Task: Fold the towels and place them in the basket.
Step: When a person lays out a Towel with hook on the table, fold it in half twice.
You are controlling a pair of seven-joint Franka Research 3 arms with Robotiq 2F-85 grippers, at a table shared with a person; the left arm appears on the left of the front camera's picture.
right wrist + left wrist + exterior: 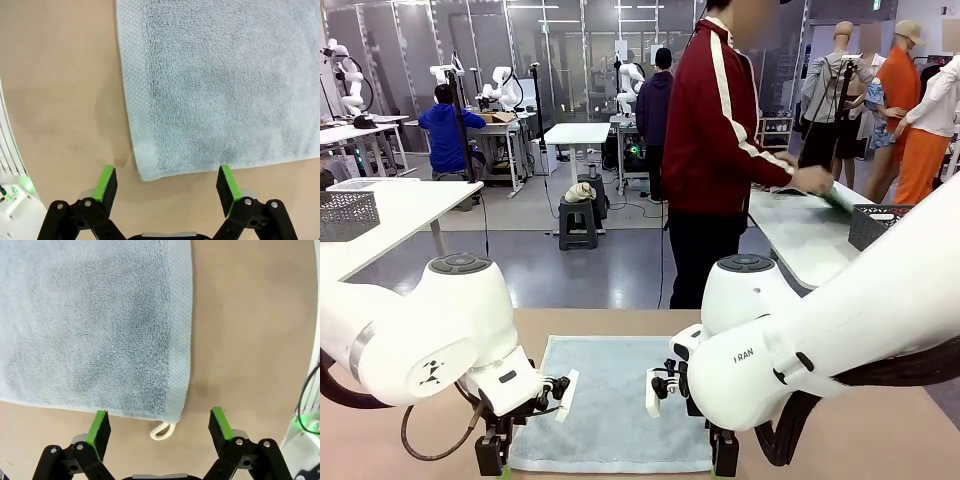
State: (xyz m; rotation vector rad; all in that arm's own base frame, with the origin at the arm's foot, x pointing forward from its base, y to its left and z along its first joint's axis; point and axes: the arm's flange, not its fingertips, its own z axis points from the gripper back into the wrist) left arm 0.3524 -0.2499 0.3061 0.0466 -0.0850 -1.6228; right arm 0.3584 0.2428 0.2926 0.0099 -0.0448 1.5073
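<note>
A pale blue towel (610,400) lies flat on the tan table between my two arms. My left gripper (490,458) hangs over its near left corner, and my right gripper (724,455) over its near right corner. In the left wrist view the left gripper (160,426) is open just above the towel (95,325) corner, where a small cream loop (162,430) sticks out. The right wrist view has the right gripper (167,185) open, straddling the other corner of the towel (225,85). A dark grey mesh basket (885,222) stands on the white side table at the right.
A person in a red jacket (715,130) stands at the far edge, turned toward the right side table (800,240), one hand (813,180) near the basket. Another dark mesh basket (348,213) sits on a white table at the left. Bare tan tabletop (880,430) surrounds the towel.
</note>
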